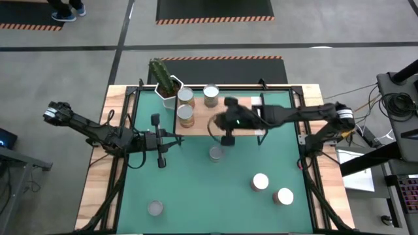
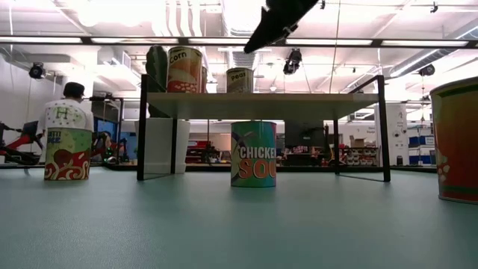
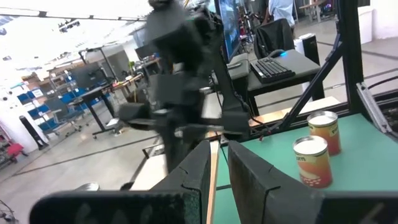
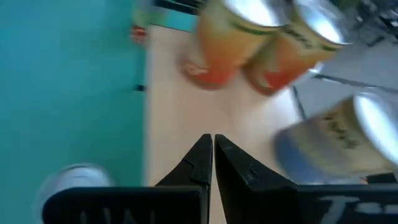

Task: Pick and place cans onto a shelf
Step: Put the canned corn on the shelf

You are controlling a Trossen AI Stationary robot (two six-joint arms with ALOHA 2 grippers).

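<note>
The shelf [image 1: 245,124] is a light-wood plank on a thin black frame at the far side of the green mat. Three cans stand upright on its left end [image 1: 186,115] [image 1: 185,96] [image 1: 210,95]. Several more stand on the mat: one just in front of the shelf [image 1: 216,153], two near right [image 1: 260,181] [image 1: 285,196], one near left [image 1: 155,207]. My right gripper [image 4: 213,146] is shut and empty, above the plank [image 4: 180,106], pointing toward the shelf's cans [image 4: 227,37]. My left gripper [image 3: 219,163] hovers left of the shelf, its fingers nearly together, holding nothing.
A cactus in a white pot [image 1: 166,85] stands at the shelf's far left corner. In the low view the soup can [image 2: 253,154] stands in front of the shelf's legs. A person [image 2: 63,112] is in the room beyond the table.
</note>
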